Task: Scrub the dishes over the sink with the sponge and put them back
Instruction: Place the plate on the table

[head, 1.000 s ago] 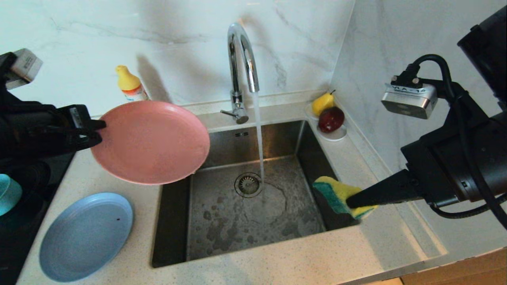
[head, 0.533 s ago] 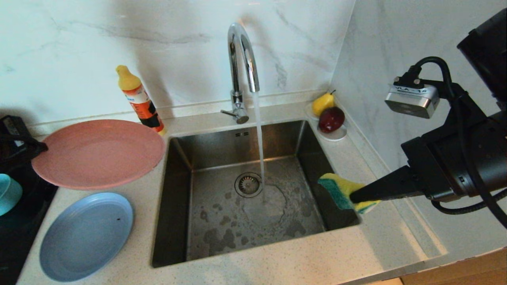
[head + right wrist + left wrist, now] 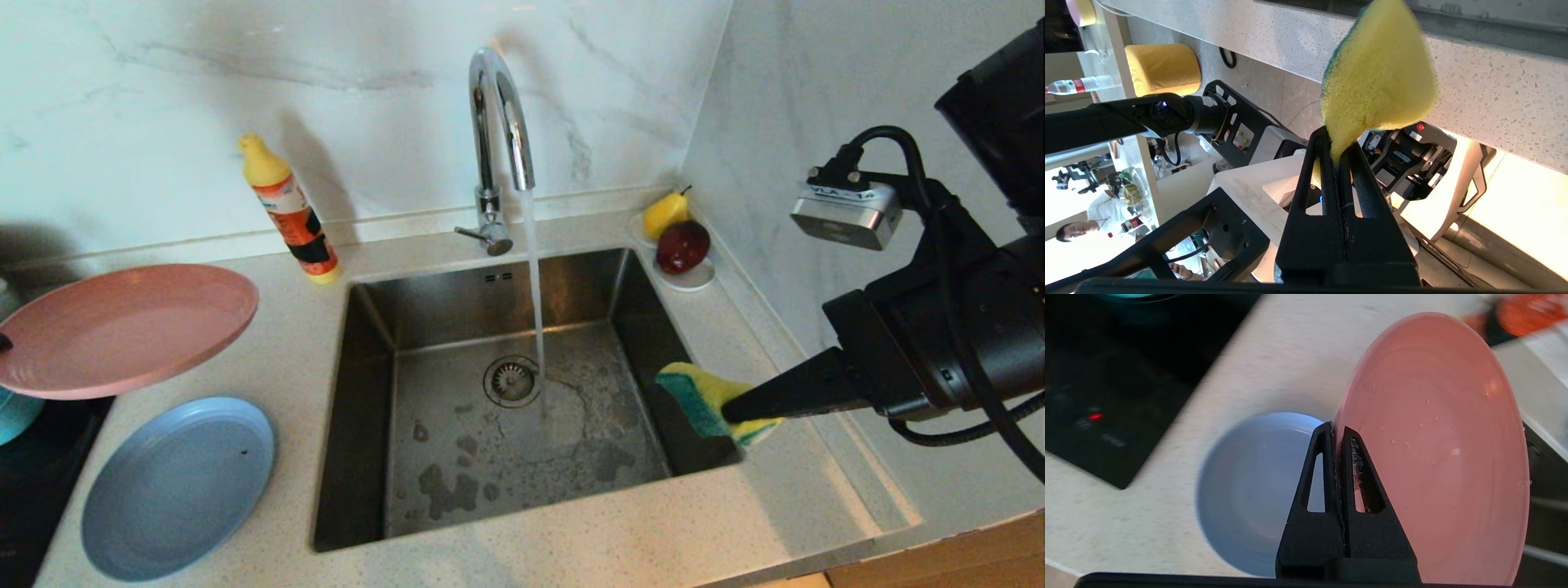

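Observation:
My left gripper (image 3: 1337, 428) is shut on the rim of the pink plate (image 3: 122, 327), which hangs nearly level over the counter left of the sink (image 3: 457, 457); water drops dot its face (image 3: 1433, 457). Below it on the counter lies the pale-blue plate (image 3: 175, 486), also seen past the fingers (image 3: 1249, 490). A sliver of the teal bowl (image 3: 12, 412) shows at the far left. At the sink's right rim my right gripper (image 3: 735, 408) is shut on the yellow and green sponge (image 3: 702, 396), pinched at one corner (image 3: 1376, 81).
The tap (image 3: 498, 122) runs a stream of water onto the basin floor beside the drain strainer (image 3: 512, 380). An orange soap bottle (image 3: 294, 220) stands behind the counter. A pear (image 3: 665, 212) and an apple (image 3: 682, 245) sit on a white saucer (image 3: 694, 282). A black cooktop (image 3: 1106, 375) lies left.
My left arm has swung the pink plate leftward, from over the sink's left corner to above the counter, and levelled it. The right gripper with the sponge has hardly moved.

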Tool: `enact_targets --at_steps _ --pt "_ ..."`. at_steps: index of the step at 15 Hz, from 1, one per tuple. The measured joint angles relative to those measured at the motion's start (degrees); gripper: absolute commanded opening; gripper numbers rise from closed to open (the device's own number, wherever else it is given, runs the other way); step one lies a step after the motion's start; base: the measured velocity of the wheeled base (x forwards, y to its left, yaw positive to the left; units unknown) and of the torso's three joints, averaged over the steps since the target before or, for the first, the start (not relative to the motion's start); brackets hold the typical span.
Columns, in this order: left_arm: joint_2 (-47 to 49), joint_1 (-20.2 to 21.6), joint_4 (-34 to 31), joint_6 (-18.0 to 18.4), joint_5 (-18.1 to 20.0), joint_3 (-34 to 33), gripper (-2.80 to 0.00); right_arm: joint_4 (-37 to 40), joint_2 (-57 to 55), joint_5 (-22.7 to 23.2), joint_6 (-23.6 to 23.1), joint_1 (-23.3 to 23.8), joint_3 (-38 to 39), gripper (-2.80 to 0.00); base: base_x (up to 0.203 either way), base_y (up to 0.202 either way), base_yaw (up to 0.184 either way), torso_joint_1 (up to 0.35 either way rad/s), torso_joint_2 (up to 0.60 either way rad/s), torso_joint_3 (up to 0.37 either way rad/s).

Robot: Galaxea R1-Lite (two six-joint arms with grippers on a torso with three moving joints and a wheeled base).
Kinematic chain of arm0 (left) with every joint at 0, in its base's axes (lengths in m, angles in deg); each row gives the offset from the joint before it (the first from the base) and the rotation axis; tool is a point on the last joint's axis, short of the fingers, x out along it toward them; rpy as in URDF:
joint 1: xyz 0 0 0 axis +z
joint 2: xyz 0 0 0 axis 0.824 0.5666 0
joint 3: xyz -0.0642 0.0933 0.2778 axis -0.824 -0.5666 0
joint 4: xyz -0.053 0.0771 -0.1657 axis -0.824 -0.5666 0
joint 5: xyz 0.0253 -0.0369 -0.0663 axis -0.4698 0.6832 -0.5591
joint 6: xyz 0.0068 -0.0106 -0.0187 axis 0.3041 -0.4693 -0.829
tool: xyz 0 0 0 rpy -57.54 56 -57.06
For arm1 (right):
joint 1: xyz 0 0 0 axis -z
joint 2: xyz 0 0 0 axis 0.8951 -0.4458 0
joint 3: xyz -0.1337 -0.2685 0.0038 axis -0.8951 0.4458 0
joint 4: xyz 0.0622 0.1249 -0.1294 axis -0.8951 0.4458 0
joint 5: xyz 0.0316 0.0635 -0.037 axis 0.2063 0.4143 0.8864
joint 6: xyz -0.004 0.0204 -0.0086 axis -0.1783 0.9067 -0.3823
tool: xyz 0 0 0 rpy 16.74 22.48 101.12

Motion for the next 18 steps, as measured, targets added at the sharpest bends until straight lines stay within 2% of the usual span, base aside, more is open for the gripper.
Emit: enact_targets --at_steps 4,7,12,15,18 --pt "3.7 5.1 4.1 0.0 0.6 0.0 -2.8 -0.1 0.0 0.0 0.0 0.8 0.8 -2.8 0.0 0.0 0.0 0.0 0.0 0.0" --pt "6.6 7.3 7.2 -0.2 1.9 0.1 -2.8 -0.2 -0.3 0.1 -0.3 0.8 1.0 -2.8 0.0 0.0 0.0 0.0 0.0 0.0" --pt "14.5 8.9 16.8 -2.8 7.2 0.4 -2.8 -0.5 -1.2 0.1 -0.4 0.7 0.7 -2.8 0.0 0.0 0.0 0.0 0.0 0.0" --pt "20.3 9.0 20.5 -3.1 9.3 2.8 -2.8 -0.5 -2.2 0.4 -0.5 0.7 1.1 -2.8 0.0 0.0 0.0 0.0 0.0 0.0" --pt "25.2 9.0 23.8 -3.0 14.6 4.9 -2.8 -0.5 -3.0 0.4 -0.7 0.7 1.4 -2.8 0.0 0.0 0.0 0.0 0.0 0.0"
